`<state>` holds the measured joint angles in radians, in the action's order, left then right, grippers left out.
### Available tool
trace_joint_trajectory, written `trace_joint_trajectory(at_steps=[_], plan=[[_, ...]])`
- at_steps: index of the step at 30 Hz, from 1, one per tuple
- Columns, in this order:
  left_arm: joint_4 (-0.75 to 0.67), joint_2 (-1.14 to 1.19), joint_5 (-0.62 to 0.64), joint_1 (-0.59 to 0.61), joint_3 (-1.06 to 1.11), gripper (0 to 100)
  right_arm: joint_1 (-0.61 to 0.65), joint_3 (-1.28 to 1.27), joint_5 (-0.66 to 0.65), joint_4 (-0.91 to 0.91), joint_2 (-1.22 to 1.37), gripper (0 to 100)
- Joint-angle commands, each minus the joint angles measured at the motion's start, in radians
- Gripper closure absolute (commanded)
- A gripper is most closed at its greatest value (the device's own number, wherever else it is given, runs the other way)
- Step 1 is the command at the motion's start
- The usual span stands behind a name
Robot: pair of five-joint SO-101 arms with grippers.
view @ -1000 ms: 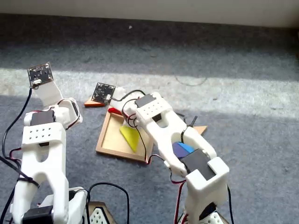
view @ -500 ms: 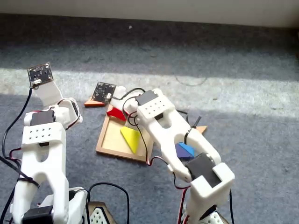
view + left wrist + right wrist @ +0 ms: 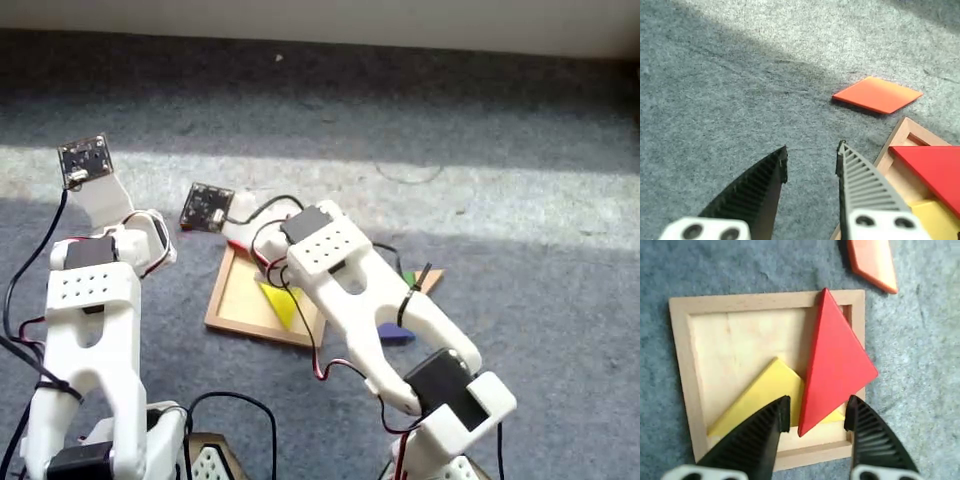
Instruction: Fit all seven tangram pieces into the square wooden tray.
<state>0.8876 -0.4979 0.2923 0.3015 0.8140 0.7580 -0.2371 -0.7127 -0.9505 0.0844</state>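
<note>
The square wooden tray (image 3: pixel 681 365) holds a yellow triangle (image 3: pixel 765 390). A red triangle (image 3: pixel 835 360) lies tilted across it, overlapping the yellow piece, with two corners over the tray's rim. My right gripper (image 3: pixel 817 407) hangs open above the tray, its fingers on either side of the red triangle's near corner. In the high view the right arm (image 3: pixel 330 260) stretches over the tray (image 3: pixel 235 305). My left gripper (image 3: pixel 811 155) stands open above bare carpet beside the tray's corner (image 3: pixel 895 145). An orange parallelogram (image 3: pixel 877 94) lies on the carpet just beyond the tray.
Blue (image 3: pixel 395 333), green (image 3: pixel 408 278) and tan (image 3: pixel 432 277) pieces lie on the carpet to the right of the tray, partly hidden by the right arm. Grey carpet stretches all around. A wall edge runs along the back.
The right arm has lifted a little over the tray. The red triangle, seen earlier at the tray's far corner, is now partly hidden under it in the high view. The left arm is unmoved.
</note>
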Motion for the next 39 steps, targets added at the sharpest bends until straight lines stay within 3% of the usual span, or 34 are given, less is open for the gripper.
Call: trace_joint_trajectory(at_steps=[1, 5, 17, 20, 23, 28, 39], plan=[[-0.017, -0.03, 0.006, 0.008, -0.005, 82, -0.015, -0.002, 0.092, 0.076, -0.039, 76.8], [-0.017, -0.03, 0.006, 0.008, -0.005, 82, -0.012, 0.007, 0.181, 0.099, 0.051, 71.3], [-0.017, -0.03, 0.006, 0.008, -0.005, 82, -0.008, 0.005, 0.18, 0.124, 0.153, 71.5], [-0.017, -0.03, 0.006, 0.008, -0.005, 82, 0.01, 0.002, 0.166, 0.119, 0.151, 75.3], [-0.018, -0.03, 0.006, 0.008, -0.005, 82, 0.031, 0.001, 0.068, 0.117, 0.151, 80.7], [-0.018, -0.03, 0.006, 0.008, -0.005, 82, 0.039, 0.007, 0.017, -0.03, 0.151, 88.5], [-0.018, -0.03, 0.006, 0.007, -0.005, 82, 0.042, 0.024, 0.02, -0.211, 0.117, 88.7]])
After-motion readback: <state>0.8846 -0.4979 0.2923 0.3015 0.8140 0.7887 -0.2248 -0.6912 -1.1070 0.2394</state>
